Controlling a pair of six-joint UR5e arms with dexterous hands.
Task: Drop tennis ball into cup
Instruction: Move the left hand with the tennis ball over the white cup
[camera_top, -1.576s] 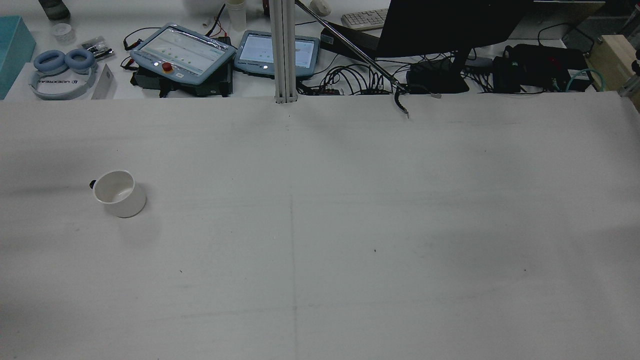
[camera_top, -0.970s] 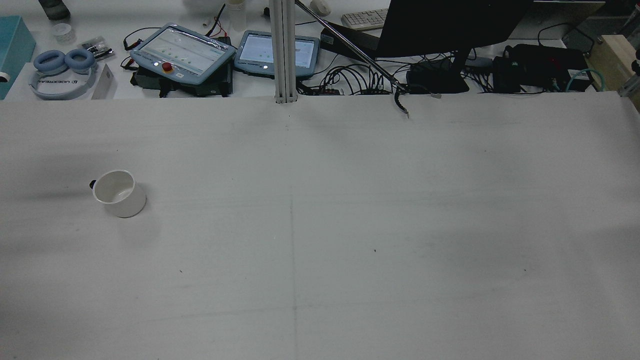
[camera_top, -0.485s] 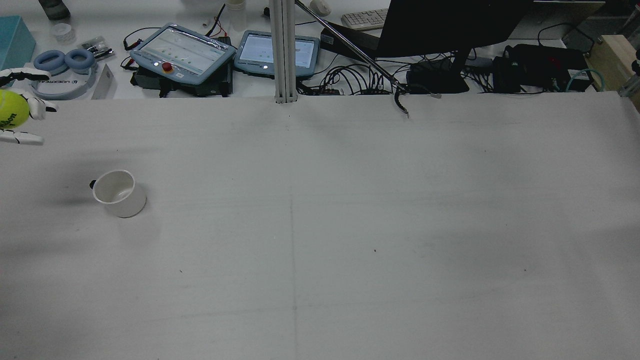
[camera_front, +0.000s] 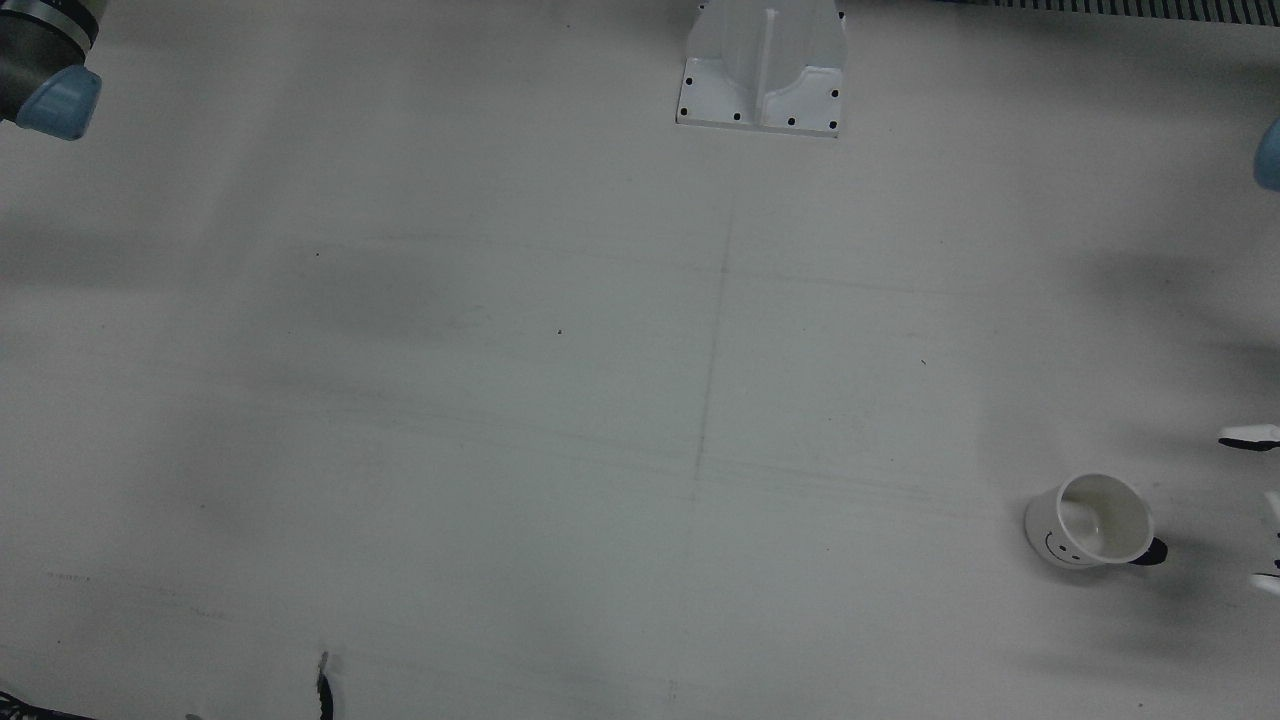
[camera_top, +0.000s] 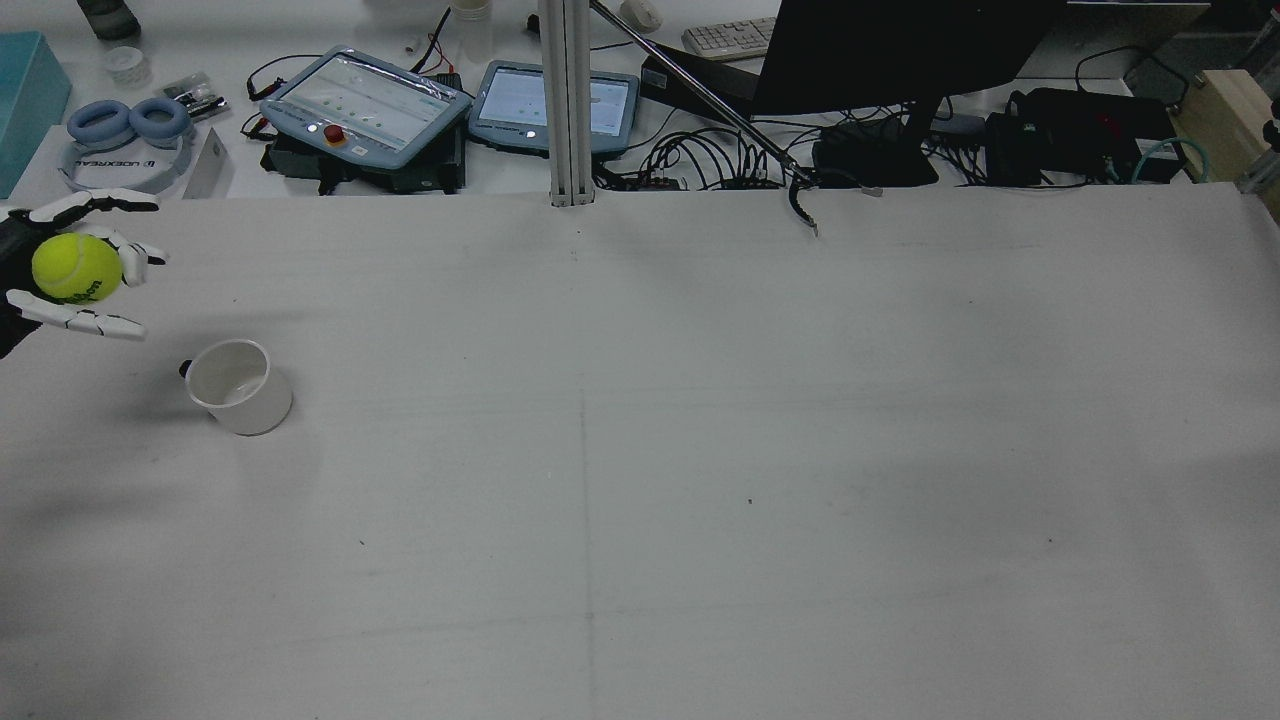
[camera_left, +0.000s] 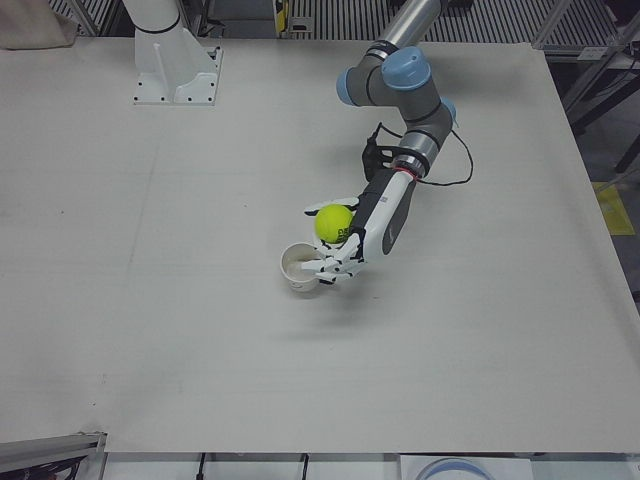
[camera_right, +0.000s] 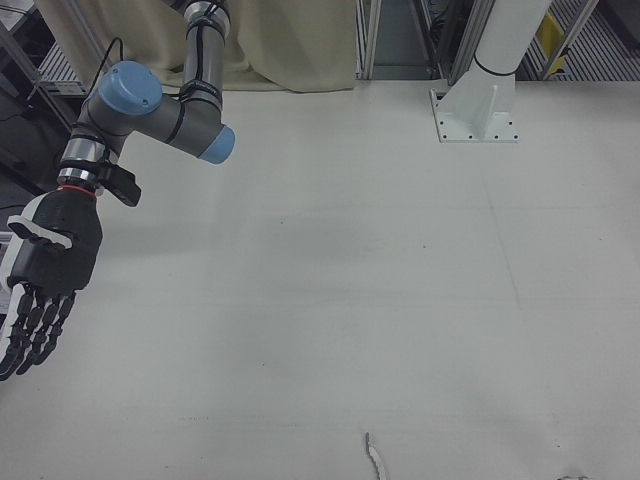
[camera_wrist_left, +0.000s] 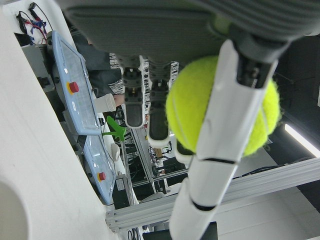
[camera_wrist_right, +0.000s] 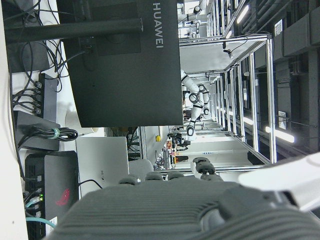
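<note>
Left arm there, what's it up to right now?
The left hand holds the tennis ball in its fingers, above the table and close beside the white cup, which stands upright and empty. The ball has not been dropped yet. The right hand hangs open off to the other side, holding nothing.

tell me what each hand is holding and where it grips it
The left hand holds the ball, fingers wrapped around its sides. The right hand holds nothing.

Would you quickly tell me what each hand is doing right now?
Left hand: shut on the tennis ball, near the cup.
Right hand: open, holding nothing.
</note>
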